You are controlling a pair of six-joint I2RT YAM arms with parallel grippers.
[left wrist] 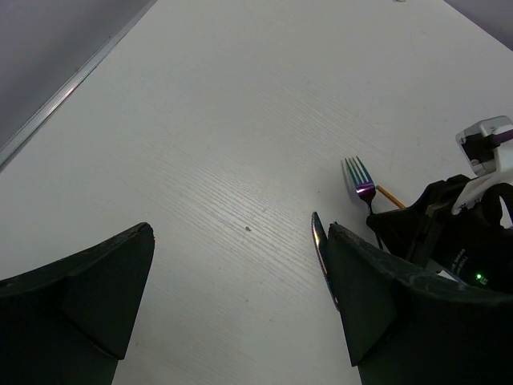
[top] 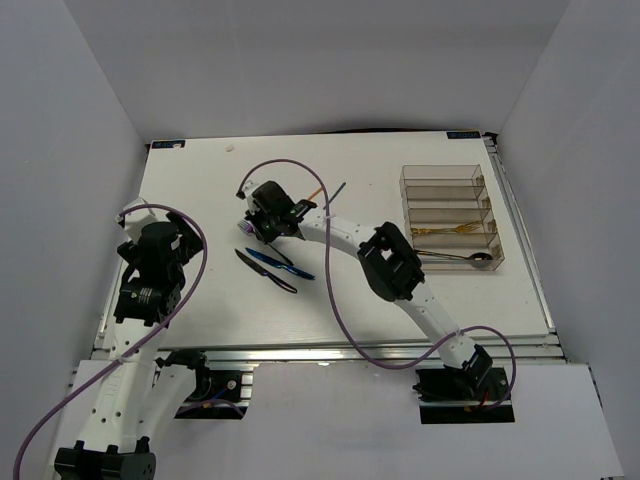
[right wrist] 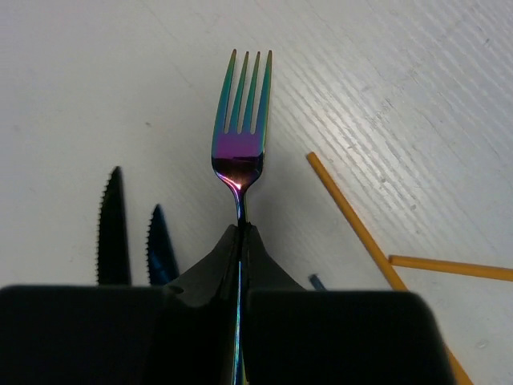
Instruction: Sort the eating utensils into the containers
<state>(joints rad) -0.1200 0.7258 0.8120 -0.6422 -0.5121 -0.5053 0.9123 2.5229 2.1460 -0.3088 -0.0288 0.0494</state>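
A rainbow-tinted fork [right wrist: 240,120] lies flat near the middle of the table with its tines pointing away, its handle pinched in the right gripper [right wrist: 240,231]. Just beside it lie a black knife [right wrist: 112,233] and a blue knife [right wrist: 160,249], both serrated, along with two orange chopsticks [right wrist: 353,216] and a dark chopstick [top: 335,193]. Off to the right sits the clear tray [top: 440,172] of narrow compartments, with a gold fork [top: 445,231] in one and a dark spoon [top: 455,257] in the nearest.
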